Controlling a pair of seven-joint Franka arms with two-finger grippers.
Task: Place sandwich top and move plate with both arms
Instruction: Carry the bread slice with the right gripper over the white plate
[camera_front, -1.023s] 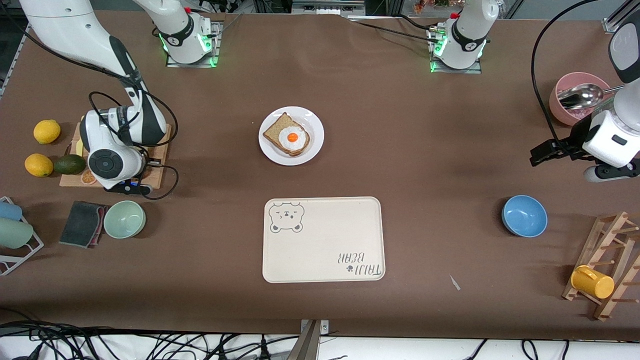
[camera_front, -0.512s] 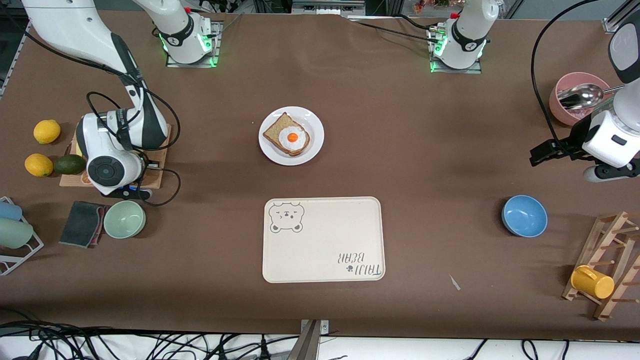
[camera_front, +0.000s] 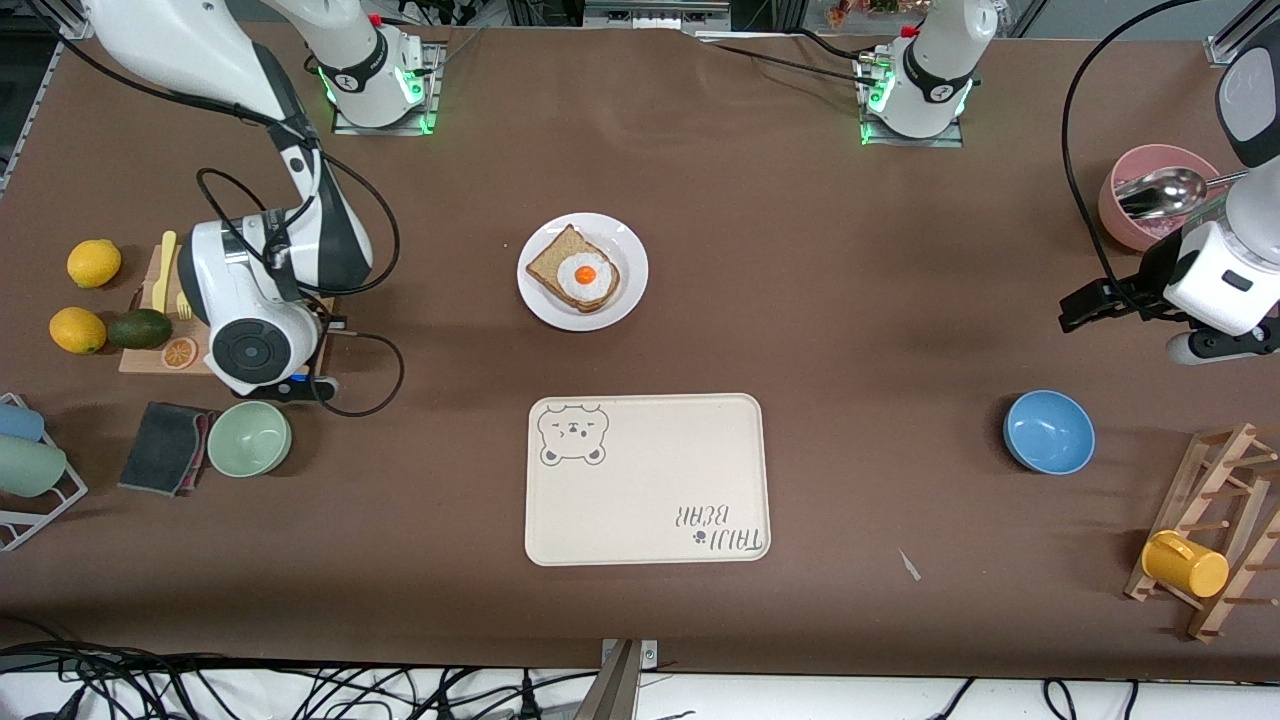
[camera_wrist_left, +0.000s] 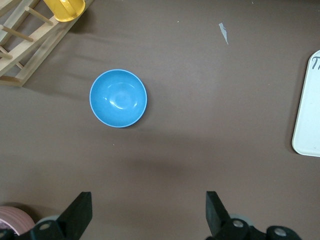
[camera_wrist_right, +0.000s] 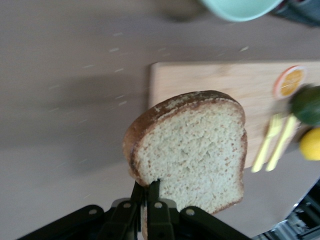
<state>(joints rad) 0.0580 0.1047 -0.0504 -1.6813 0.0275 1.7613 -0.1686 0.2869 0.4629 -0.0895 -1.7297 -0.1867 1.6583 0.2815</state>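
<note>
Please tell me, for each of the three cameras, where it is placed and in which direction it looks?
Front view: high, across the table from the bases, looking down on the plate, tray and both arms.
Left wrist view: on the left arm, looking down at the blue bowl; the left gripper shows open fingers.
Right wrist view: on the right arm, over the cutting board; the right gripper is shut on the sandwich top.
Shared: front and left wrist views both show the blue bowl and tray.
</note>
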